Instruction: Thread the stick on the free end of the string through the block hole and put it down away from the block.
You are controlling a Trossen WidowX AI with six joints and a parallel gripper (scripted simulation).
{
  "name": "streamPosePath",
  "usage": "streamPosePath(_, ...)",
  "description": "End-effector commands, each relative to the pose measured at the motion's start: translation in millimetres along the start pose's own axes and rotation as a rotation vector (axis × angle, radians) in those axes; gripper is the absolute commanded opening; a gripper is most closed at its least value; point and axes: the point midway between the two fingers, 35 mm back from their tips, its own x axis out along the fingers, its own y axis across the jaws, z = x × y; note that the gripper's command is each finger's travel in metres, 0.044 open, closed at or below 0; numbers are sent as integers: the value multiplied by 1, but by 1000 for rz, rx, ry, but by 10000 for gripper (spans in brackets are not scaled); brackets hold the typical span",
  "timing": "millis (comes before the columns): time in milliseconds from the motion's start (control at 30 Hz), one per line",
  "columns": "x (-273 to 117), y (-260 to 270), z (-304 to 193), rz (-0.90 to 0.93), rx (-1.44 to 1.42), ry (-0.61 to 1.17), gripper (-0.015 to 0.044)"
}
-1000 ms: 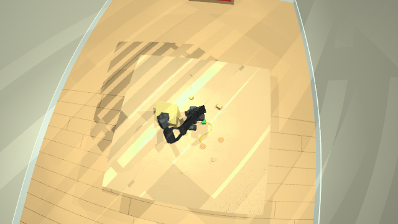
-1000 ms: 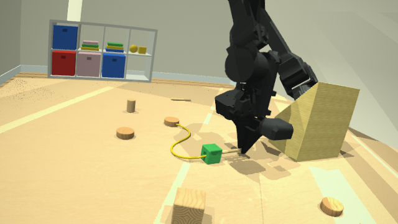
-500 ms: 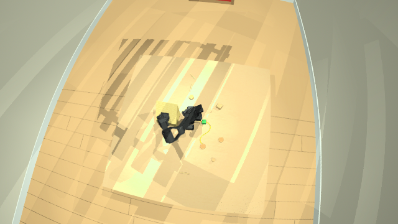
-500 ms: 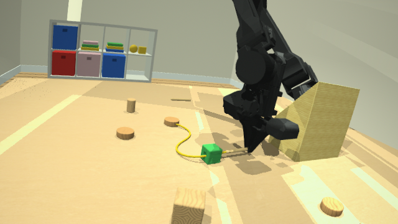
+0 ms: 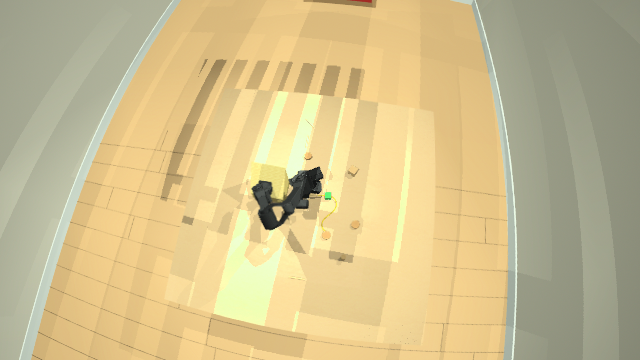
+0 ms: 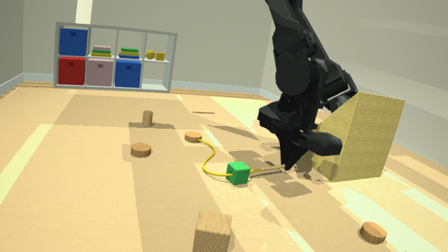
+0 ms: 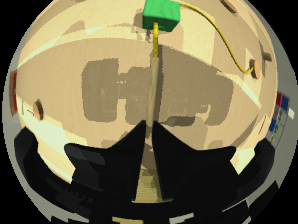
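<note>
The green block [image 5: 328, 195] [image 6: 238, 173] [image 7: 161, 14] sits on the table. The yellow string [image 5: 336, 204] [image 6: 214, 150] [image 7: 220, 32] curves from the round button [image 5: 326, 235] [image 6: 193, 136] [image 7: 256, 69] into one side of the block. A short piece of string shows on the other side, joined to the wooden stick [image 6: 273, 167] [image 7: 153, 92]. My gripper [image 6: 287, 169] [image 7: 148, 124] is shut on the stick's far end, low over the table and away from the block. The stick points back toward the block. The hole's inside is hidden.
A large pale wooden body [image 5: 270, 175] [image 6: 371, 136] stands beside the arm. Loose discs [image 5: 355, 224] [image 6: 141, 150] [image 6: 373, 232], a wooden cube [image 5: 353, 170] [image 6: 213, 231], an upright peg [image 6: 148, 118] and a loose stick [image 6: 203, 112] lie around the block.
</note>
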Motion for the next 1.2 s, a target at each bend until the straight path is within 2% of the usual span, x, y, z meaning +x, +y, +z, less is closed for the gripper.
streamPosePath(0,2,0,-5,6,2,2,0)
streamPosePath(200,12,0,-15,18,1,0,0)
streamPosePath(1167,12,0,-15,18,1,0,0)
